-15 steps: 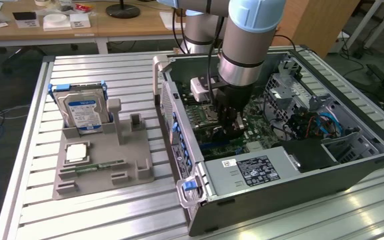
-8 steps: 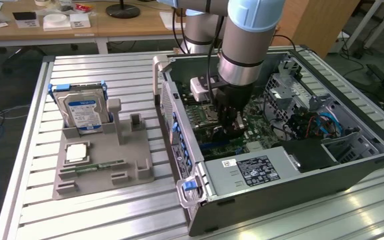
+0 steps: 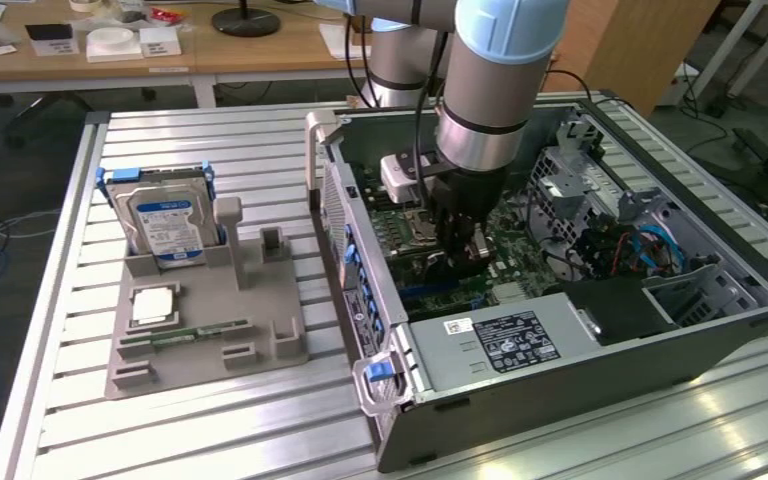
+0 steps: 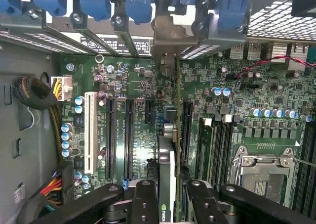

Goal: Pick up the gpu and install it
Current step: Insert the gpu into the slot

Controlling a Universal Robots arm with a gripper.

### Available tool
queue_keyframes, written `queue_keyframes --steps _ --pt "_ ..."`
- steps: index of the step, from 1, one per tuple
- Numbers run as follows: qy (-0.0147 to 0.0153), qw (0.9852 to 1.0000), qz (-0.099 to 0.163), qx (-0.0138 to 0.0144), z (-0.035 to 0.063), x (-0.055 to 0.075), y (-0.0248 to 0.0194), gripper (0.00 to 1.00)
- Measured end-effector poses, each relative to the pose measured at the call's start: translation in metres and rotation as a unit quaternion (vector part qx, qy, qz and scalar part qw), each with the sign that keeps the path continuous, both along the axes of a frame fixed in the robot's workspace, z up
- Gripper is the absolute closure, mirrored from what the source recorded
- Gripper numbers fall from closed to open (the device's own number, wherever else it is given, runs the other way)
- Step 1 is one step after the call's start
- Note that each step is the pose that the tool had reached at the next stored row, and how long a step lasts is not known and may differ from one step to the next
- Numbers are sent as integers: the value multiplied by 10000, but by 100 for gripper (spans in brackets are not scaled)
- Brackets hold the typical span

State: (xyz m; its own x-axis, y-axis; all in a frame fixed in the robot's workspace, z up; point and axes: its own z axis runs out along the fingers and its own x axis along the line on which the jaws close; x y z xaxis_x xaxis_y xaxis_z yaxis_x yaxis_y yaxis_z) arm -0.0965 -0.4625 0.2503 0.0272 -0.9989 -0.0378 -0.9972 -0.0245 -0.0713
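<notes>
Black on its top edge, with a green logo mark near the jaws, the thin flat GPU card [image 4: 167, 184] stands on edge between the two black gripper fingers [image 4: 143, 204], which are clamped on it from both sides. Its long axis runs along the green motherboard [image 4: 148, 85], parallel to the black expansion slots [image 4: 109, 135], and its metal bracket end points toward the case's rear wall with the blue slot clips [image 4: 133, 1]. In the exterior view, at the left on the slatted metal table [image 3: 224, 440] lies a grey plastic parts holder [image 3: 204, 340], with a silver hard drive with a blue label [image 3: 167, 222] upright at its far end. To that view's right, the gripper [image 3: 460, 255] reaches down into the open grey computer case [image 3: 598, 350], holding the card low over the motherboard.
</notes>
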Motion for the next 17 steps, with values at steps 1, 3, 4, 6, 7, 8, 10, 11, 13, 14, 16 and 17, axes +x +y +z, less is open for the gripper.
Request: queue_keyframes --steps 1,3,4,6,7,8,10,11,13,14,16,17 --pt "0 10000 0 0 0 0 0 74" --pt "0 10000 0 0 0 0 0 74" --pt "0 10000 0 0 0 0 0 74" --pt "0 10000 0 0 0 -2 1 74" --pt "-1 10000 -1 -1 0 -12 3 74" --pt "-1 10000 -1 -1 0 -20 5 74" --pt "-2 10000 0 0 -1 -20 6 74" --pt "-4 10000 0 -1 -1 -20 6 74" --pt "-10 10000 0 -1 -3 -22 6 74" --pt "-15 10000 0 0 -9 -24 6 74" --pt "-20 10000 0 1 -23 -25 6 74" --pt "-20 10000 0 0 -26 -26 6 74"
